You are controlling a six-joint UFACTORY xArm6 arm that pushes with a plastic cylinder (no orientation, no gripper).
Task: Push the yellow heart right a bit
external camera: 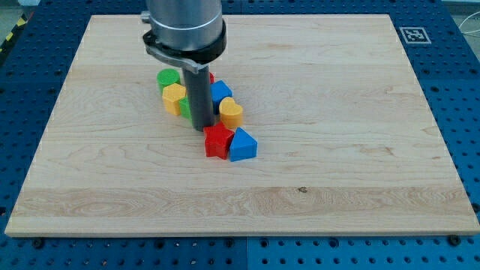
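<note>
Yellow heart (231, 112): sitting on the wooden board (337, 150), just to the right of the rod, whose tip (200, 129) is resting just left of and below the heart; no fingers, nothing held. Red star (217, 140) and blue triangle (242, 145) are lying just below the heart, another blue block (220, 91) just above it. A yellow block (174, 97) and green cylinder (168, 76) are sitting left of the rod.

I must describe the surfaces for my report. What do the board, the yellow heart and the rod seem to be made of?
Board: pale wood with visible grain, matte. Yellow heart: probably plastic, uniform colour, faint sheen. The rod, ending at my tip just left of the heart: dark and smooth, metal or plastic; I cannot tell which.
</note>
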